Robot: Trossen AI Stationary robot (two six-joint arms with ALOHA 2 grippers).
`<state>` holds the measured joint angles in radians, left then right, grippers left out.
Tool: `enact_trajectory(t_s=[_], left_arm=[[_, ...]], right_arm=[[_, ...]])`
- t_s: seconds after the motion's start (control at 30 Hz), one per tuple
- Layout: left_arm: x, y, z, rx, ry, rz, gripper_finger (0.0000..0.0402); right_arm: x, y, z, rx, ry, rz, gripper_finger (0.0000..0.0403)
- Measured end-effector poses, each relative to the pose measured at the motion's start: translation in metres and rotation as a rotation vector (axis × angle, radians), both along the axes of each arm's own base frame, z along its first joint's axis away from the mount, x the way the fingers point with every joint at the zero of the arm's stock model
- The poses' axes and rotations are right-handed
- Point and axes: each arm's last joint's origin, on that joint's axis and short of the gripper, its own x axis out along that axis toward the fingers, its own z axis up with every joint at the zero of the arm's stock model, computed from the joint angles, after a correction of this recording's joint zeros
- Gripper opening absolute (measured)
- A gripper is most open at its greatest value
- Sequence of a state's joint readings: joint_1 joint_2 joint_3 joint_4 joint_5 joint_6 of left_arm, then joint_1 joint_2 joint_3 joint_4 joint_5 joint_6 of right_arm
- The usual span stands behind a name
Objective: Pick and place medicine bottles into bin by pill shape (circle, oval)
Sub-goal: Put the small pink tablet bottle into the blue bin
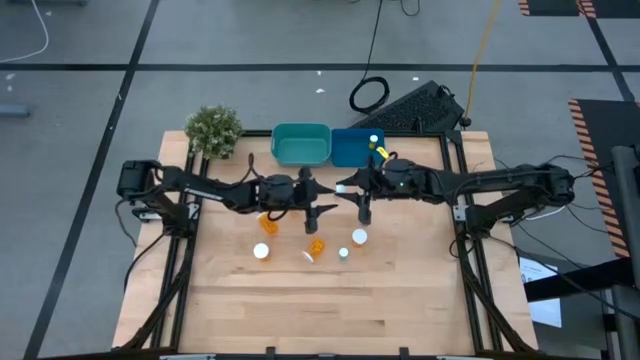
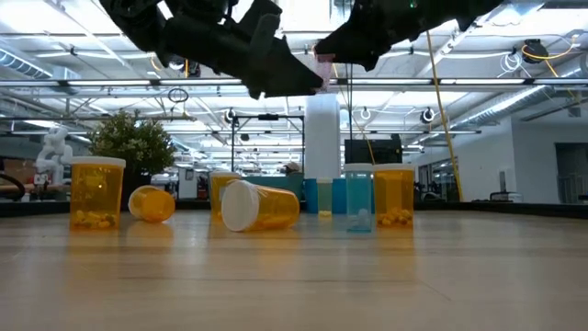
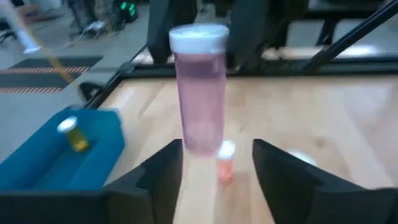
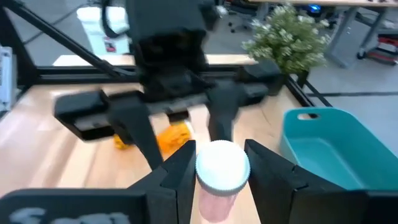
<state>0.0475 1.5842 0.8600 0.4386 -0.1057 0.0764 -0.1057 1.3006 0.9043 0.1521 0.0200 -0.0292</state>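
My right gripper [image 1: 365, 205] is shut on a tall, pale pink medicine bottle [image 3: 199, 93] with a white cap, over the middle of the table. My left gripper [image 3: 217, 149] is open and faces it. Its two fingers stand on either side of the bottle's lower end; I cannot tell whether they touch it. Several orange medicine bottles [image 1: 314, 247] stand or lie on the table below. A teal bin [image 1: 302, 143] and a blue bin [image 1: 352, 150] sit at the far edge. One bottle [image 1: 374, 143] is in the blue bin. My right gripper pinches the tall bottle at its top end, one finger on each side of the white cap [image 4: 222, 165]. The fingers come from above, slanting down. The bottle hangs upright below them [image 2: 322, 152], and in the left wrist view its lower end shows above the table.
A potted plant [image 1: 213, 130] stands at the far left corner. Loose bottles lie near the table's middle: two on their sides, others upright [image 2: 96, 191] [image 2: 395, 193]. Bare wood stretches along the near half [image 1: 320, 310].
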Motion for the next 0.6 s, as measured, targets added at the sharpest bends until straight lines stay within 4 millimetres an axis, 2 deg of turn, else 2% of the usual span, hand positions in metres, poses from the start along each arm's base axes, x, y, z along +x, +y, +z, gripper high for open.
enact_trajectory(t_s=[0.13,0.27,0.6], left_arm=[[-0.014,0.002,0.009,0.035,0.080,0.090,0.0240],[-0.025,0.004,0.014,0.057,0.142,0.171,0.0261],[-0.031,0.004,0.018,0.052,0.166,0.174,0.0246]], right_arm=[[-0.002,-0.013,-0.001,-0.009,0.011,-0.043,0.0120],[-0.005,-0.031,-0.001,0.000,0.008,-0.078,0.0120],[-0.025,-0.096,-0.002,-0.020,0.004,-0.296,0.0120]])
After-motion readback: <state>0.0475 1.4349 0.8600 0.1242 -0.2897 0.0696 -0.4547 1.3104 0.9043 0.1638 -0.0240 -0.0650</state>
